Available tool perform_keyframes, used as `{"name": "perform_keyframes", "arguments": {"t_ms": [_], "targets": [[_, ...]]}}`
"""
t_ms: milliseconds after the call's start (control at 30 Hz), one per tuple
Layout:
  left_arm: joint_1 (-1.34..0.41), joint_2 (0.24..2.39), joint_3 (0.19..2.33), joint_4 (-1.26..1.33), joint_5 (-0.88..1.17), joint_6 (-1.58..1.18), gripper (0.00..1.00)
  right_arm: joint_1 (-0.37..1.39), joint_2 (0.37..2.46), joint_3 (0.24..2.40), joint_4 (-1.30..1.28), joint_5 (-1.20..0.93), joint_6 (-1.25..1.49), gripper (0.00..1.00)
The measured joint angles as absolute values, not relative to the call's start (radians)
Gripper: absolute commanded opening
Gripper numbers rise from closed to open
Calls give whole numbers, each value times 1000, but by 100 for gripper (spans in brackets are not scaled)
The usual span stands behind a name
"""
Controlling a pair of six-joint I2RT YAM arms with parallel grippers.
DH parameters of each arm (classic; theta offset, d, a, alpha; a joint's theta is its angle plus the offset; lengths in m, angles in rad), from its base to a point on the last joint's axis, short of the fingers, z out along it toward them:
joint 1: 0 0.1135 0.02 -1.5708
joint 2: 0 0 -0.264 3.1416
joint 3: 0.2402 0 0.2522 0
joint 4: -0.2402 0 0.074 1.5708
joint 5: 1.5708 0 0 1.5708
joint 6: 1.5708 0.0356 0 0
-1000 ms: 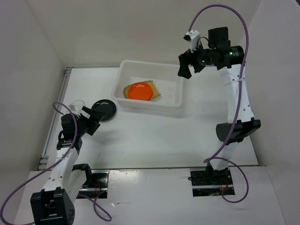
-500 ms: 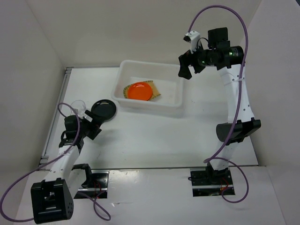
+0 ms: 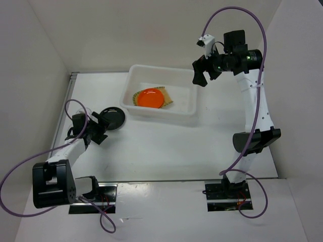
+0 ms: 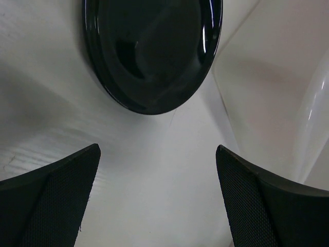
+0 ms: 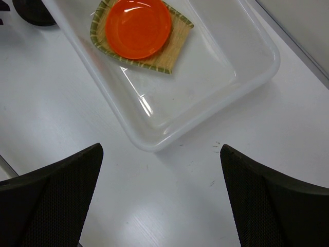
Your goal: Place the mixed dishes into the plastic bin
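The black plate (image 3: 112,118) lies on the table left of the plastic bin (image 3: 187,104). The orange plate (image 3: 149,98) sits on the bamboo tray (image 3: 167,99) inside the bin. My left gripper (image 3: 101,127) is open and empty, low at the table, just short of the black plate's near-left edge. In the left wrist view the black plate (image 4: 154,51) lies ahead of the open gripper (image 4: 157,195). My right gripper (image 3: 198,72) is open and empty, high above the bin's far right corner. The right wrist view shows the bin (image 5: 216,77), orange plate (image 5: 138,28) and tray (image 5: 172,51). A clear cup stands left of the black plate.
White walls enclose the table on the left, back and right. The bin's curved wall (image 4: 313,113) rises right of the black plate. A purple cable (image 3: 75,103) loops over the left wrist. The black plate's edge (image 5: 33,13) shows in the right wrist view.
My left arm has folded down, bringing the open gripper lower beside the black plate. The right arm has barely moved. The dishes have not moved.
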State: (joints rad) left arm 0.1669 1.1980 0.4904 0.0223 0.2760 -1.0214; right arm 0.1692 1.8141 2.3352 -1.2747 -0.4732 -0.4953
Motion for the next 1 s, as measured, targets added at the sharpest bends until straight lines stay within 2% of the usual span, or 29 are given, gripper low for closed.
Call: {"name": "perform_keyframes", "arguments": {"t_ms": [333, 667, 1000], "targets": [[167, 1381, 562, 53, 259, -1019, 99, 153, 1814, 2335, -1278, -458, -496, 99], [167, 1434, 593, 77, 254, -1016, 99, 147, 1814, 2329, -1280, -446, -496, 99], [165, 1498, 626, 119, 255, -1016, 88, 147, 1814, 2302, -1280, -432, -496, 99]]}}
